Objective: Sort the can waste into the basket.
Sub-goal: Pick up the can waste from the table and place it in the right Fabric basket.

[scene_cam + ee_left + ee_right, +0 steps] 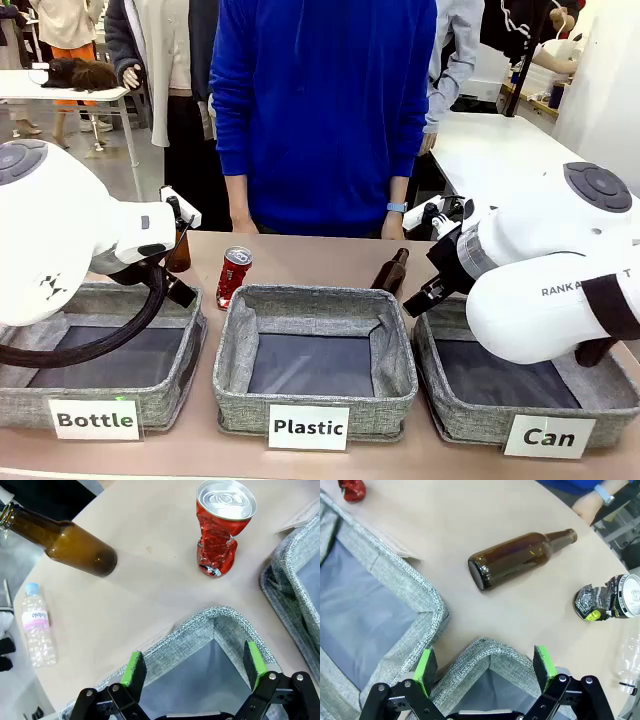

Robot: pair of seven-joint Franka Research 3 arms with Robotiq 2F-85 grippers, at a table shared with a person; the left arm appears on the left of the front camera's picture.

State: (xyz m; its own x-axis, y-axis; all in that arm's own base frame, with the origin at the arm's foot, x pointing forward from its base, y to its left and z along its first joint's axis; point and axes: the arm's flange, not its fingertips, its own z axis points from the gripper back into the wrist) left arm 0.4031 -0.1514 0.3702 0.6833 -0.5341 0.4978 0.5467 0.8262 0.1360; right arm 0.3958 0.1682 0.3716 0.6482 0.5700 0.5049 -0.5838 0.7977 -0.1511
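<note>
Cans on the surface [150,590] — red can [222,527], black can [607,602] — both outside the basket [470,420].
Left pincer [192,662] and right pincer [484,661] gape wide, holding nothing.

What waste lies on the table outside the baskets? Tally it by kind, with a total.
Drink cans: 2
Brown glass bottles: 2
Clear plastic bottles: 2
Total: 6
</note>
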